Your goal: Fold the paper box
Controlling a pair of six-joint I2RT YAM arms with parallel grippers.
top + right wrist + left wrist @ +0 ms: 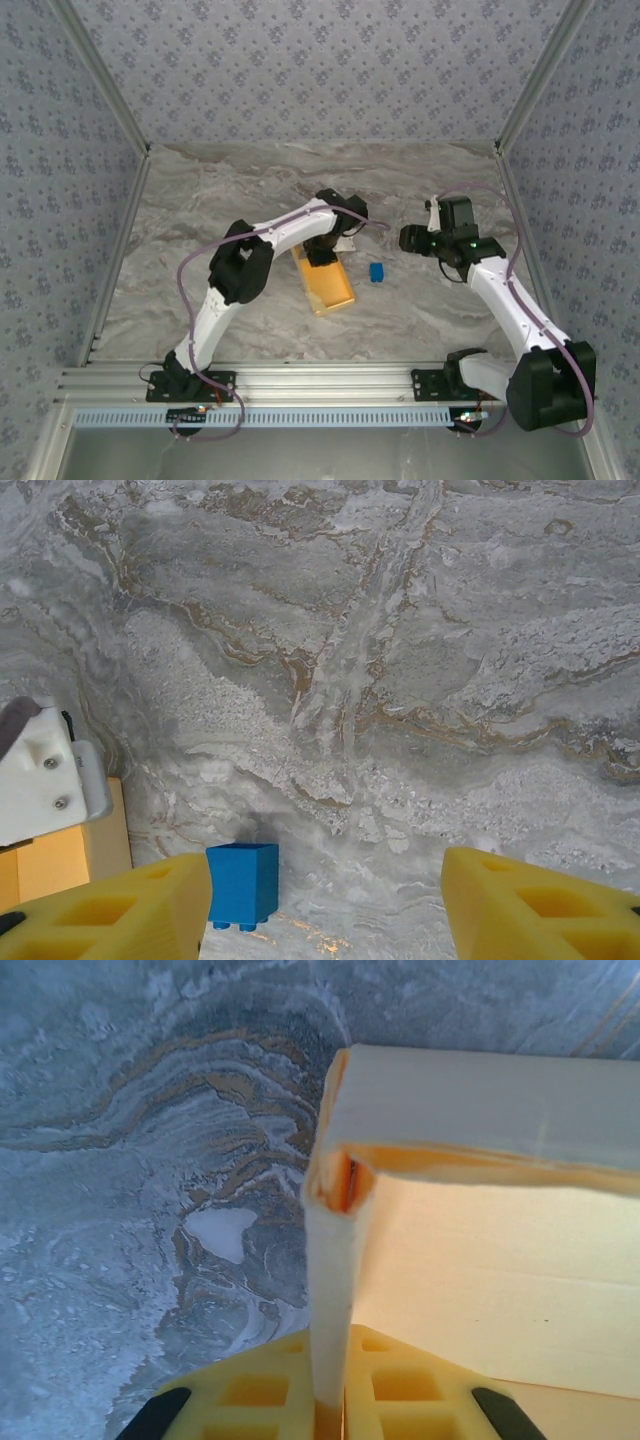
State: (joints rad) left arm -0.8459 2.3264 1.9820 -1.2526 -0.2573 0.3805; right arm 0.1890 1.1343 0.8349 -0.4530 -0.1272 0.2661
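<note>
Paper box (pixel 330 288) is found mid-desk (pixel 220 200), formed into an open tray with one wall pinched by the left tool (pixel 330 1400), the right tool (pixel 328 905) held spread near the blue block (pixel 243 883); closing is judged outstanding.

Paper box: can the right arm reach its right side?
Probably yes: the right gripper hangs open beside the paper box, only a blue block between; left gripper holds its far end.

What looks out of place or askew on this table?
A small blue block sits apart beside the paper box, unrelated to folding. The box lies diagonally on the table, one upright wall pinched in the left gripper. Nothing looks spilled.
</note>
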